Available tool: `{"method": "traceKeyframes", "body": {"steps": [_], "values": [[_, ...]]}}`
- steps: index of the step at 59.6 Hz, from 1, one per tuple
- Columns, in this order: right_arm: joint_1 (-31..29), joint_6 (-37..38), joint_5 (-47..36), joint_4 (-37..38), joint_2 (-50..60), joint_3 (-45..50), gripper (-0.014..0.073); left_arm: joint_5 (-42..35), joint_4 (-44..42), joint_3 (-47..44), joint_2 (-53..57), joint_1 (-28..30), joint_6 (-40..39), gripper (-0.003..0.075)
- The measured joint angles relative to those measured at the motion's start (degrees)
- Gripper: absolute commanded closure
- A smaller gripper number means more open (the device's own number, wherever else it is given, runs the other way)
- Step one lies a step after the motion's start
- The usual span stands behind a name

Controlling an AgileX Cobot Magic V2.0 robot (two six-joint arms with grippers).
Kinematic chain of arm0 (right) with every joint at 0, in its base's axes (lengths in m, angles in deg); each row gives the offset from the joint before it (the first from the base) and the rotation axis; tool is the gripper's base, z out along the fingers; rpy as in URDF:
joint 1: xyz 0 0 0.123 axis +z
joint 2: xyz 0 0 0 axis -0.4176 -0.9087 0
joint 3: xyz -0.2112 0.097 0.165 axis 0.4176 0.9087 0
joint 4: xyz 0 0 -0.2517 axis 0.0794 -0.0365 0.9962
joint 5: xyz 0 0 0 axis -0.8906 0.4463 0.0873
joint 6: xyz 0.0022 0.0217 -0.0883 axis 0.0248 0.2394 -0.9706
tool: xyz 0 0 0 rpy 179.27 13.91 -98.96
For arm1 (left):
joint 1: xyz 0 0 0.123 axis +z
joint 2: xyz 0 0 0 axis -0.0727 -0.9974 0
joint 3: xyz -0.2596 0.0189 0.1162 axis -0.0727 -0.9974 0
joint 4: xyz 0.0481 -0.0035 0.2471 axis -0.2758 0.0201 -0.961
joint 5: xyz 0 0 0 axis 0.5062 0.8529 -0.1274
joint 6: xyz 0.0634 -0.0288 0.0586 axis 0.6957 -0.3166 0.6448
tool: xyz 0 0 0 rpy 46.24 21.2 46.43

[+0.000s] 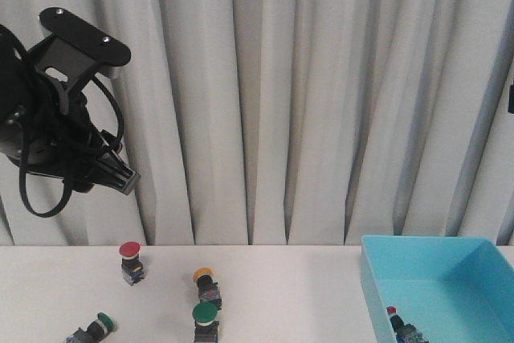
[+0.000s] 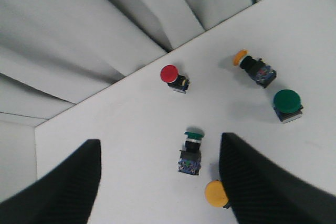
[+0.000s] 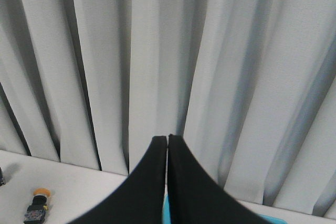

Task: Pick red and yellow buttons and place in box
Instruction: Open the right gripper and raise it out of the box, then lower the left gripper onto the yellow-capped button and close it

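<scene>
A white table (image 1: 281, 287) is seen, backed by pale grey pleated curtains (image 1: 321, 94). Nearest the front camera, two green-capped buttons are found: one on its side (image 1: 94, 328), one upright (image 1: 206, 317). Just behind the upright one a yellow button (image 1: 206, 280) lies tipped, and farther left a red button (image 1: 131, 260) stands upright, its round cap on a stubby black-and-grey body. At the right a light-blue box (image 1: 450, 279) is placed, with a red-capped button (image 1: 399, 323) already inside it. Another yellow button (image 2: 216, 192) is shown by the left wrist view, partly hidden by a finger. The left gripper (image 2: 157, 182) is held high above the table with jaws spread wide, empty. The right gripper (image 3: 167, 182) is pressed closed, with nothing between its fingers.
</scene>
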Motion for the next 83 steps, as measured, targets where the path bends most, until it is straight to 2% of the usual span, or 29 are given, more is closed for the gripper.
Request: {"method": "traceKeyframes", "body": {"steps": [11, 20, 32, 47, 54, 83], "values": [[0.0, 0.0, 0.1, 0.0, 0.0, 0.0, 0.0602, 0.2, -0.3, -0.7, -3.4, 0.0, -0.9, 0.016], [0.0, 0.0, 0.1, 0.0, 0.1, 0.0, 0.0602, -0.2, 0.3, -6.7, -5.0, 0.9, -1.0, 0.0164], [0.0, 0.0, 0.1, 0.0, 1.7, 0.0, 0.0602, -0.4, 1.5, -15.1, -5.5, 7.7, -3.7, 0.0172], [0.0, 0.0, 0.2, 0.0, 4.9, 0.0, 0.0602, -4.4, 17.0, -19.7, -5.6, 15.6, 0.9, 0.0243], [0.0, 0.0, 0.2, 0.0, 6.0, 0.0, 0.0602, -5.6, 19.2, -21.3, -6.1, 17.5, 1.5, 0.026], [0.0, 0.0, 0.2, 0.0, 10.0, 0.0, 0.0602, -7.4, 21.6, -23.2, -13.3, 18.2, 1.5, 0.0266]]}}
